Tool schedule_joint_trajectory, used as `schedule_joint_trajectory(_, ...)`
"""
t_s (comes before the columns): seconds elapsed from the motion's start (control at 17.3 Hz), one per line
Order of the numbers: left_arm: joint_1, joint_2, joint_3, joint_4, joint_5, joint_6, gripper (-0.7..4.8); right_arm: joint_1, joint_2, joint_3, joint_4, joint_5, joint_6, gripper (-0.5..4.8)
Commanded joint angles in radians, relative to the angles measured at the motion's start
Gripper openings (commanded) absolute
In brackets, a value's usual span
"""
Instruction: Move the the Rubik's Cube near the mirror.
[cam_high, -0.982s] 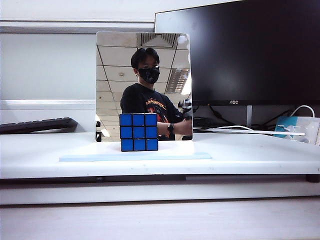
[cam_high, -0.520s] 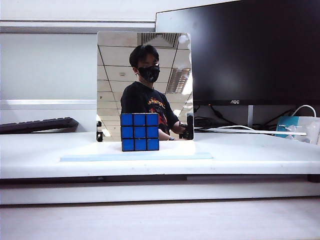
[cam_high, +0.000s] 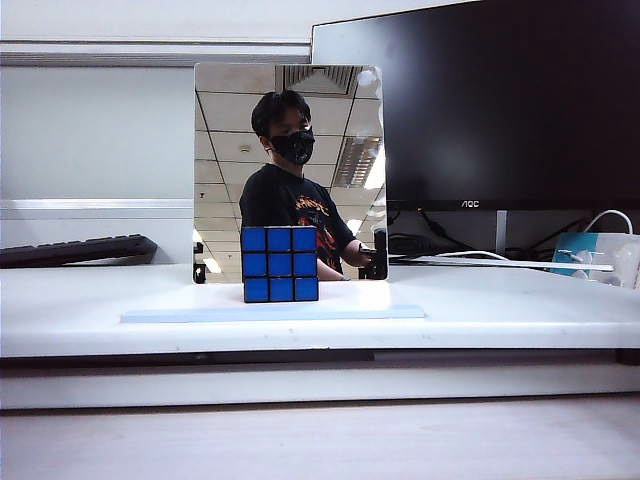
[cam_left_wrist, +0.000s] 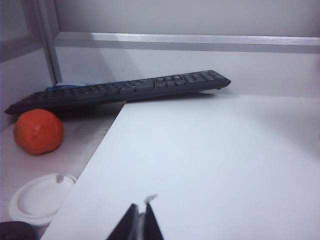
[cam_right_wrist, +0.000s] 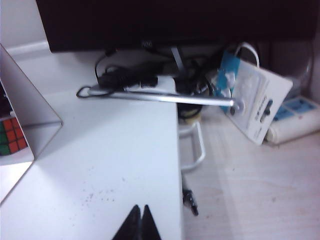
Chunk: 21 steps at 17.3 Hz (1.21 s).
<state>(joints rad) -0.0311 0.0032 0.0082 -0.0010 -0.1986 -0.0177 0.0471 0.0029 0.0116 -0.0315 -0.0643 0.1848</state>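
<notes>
While Rubik's Cube (cam_high: 279, 264) fronts mirror (cam_high: 290, 130), monitor (cam_high: 510, 100) behind; grippers apparently shut.

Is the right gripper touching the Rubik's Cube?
Apart. The right wrist view shows the right gripper, fingers shut, over bare white table, with the Rubik's Cube seen only as a reflection in the mirror well off to the side.

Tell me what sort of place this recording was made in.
Probably an office desk or lab bench: a large black AOC monitor behind the white table, a black computer keyboard against a partition wall, and suspended ceiling tiles reflected in the upright square frameless mirror.
</notes>
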Motion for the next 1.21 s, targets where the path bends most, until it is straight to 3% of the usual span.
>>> schedule_joint_trajectory(0.06, 0.001, 0.0, 0.001, 0.008, 0.001, 0.003, 0.22, -0.001, 0.0, -0.006, 0.04, 0.006, -0.077, -0.05)
schedule_joint_trajectory(1.21, 0.001, 0.0, 0.001, 0.008, 0.001, 0.003, 0.22, -0.001, 0.0, -0.006, 0.065, 0.006, -0.107, -0.05)
